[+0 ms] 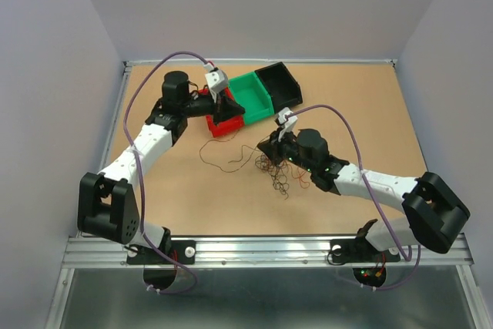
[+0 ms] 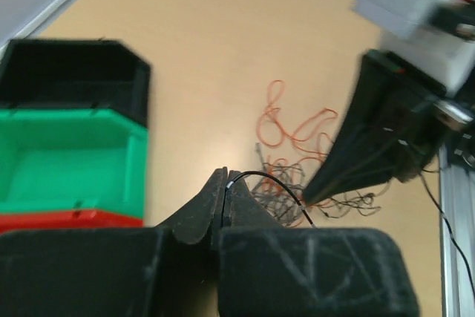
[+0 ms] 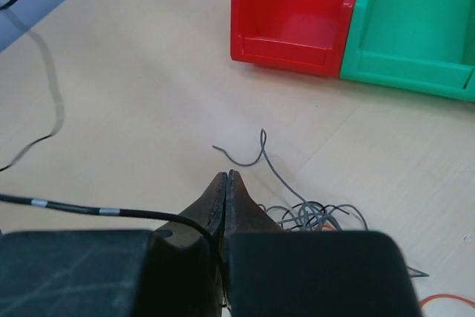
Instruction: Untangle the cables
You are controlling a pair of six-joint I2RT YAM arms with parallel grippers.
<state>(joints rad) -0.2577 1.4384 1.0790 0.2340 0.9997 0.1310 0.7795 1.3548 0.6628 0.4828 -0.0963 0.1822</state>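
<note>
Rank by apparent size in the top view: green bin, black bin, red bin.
1. Green bin and black bin: look alike, not ranked.
2. Red bin: smallest as seen, but the left arm covers part of it, so unsure.

The wooden tabletop (image 1: pixel 370 105) lies open right and near left. The red, green and black plastic bins (image 1: pixel 253 98) block the far centre. The thin curly wires (image 1: pixel 276 175) clutter the middle; a thin black wire (image 2: pixel 261 174) apparently hangs from the left gripper (image 2: pixel 225 177).
</note>
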